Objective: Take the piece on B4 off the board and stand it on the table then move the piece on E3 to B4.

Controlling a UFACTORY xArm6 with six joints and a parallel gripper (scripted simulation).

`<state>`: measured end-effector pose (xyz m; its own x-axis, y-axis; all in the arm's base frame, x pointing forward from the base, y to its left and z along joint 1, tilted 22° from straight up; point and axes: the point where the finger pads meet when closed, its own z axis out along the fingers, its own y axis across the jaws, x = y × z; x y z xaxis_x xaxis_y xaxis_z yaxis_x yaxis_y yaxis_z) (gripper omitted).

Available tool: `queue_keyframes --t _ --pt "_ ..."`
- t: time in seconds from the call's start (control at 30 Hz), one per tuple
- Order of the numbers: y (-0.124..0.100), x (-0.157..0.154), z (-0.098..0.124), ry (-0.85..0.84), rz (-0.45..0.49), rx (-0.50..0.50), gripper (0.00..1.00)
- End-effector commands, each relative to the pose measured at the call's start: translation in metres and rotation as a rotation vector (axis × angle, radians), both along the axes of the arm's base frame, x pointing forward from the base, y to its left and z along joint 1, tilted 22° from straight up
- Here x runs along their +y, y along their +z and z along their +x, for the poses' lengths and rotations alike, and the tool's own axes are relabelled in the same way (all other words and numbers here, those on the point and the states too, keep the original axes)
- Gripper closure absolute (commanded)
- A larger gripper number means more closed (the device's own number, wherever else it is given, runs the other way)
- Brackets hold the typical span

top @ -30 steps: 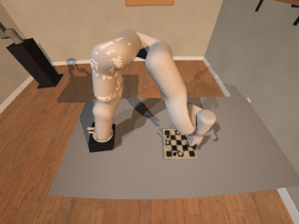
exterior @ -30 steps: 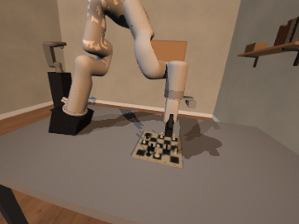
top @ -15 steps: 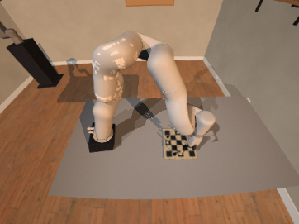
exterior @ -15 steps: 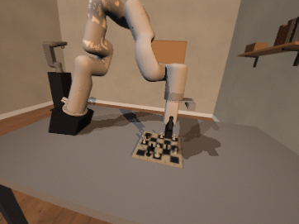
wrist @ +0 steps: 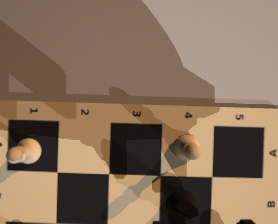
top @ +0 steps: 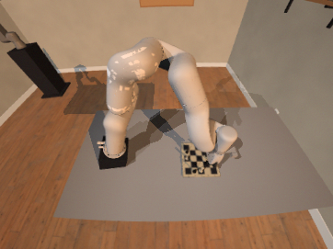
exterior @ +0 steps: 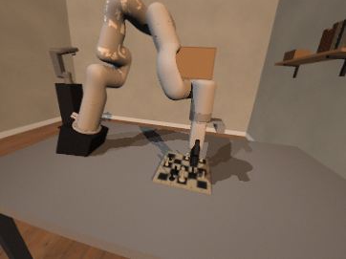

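The small chessboard (top: 200, 160) lies on the grey table and also shows in the exterior view (exterior: 183, 171). My gripper (exterior: 194, 160) (top: 213, 159) points straight down, low over the board's far right part. Its fingers stand partly open, with nothing seen between them. In the wrist view a dark piece (wrist: 181, 205) stands on B4 at the bottom edge, partly in shadow and cut off. The fingers themselves do not show in the wrist view. The piece on E3 is too small to pick out in the top and exterior views.
Pale pawns stand on A4 (wrist: 186, 147) and A1 (wrist: 24, 151). Several more light and dark pieces stand on the board's near rows (exterior: 183, 174). The arm's black base (top: 112, 157) sits left of the board.
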<state>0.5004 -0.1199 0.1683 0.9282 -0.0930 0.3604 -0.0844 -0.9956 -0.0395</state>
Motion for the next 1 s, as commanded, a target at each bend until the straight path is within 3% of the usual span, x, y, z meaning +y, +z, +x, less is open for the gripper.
queue_keyframes --t 0.0,0.97 --pt "-0.006 0.0 0.004 0.0 -0.001 -0.004 0.59" --pt "-0.02 0.0 0.01 0.0 -0.001 -0.004 0.59"
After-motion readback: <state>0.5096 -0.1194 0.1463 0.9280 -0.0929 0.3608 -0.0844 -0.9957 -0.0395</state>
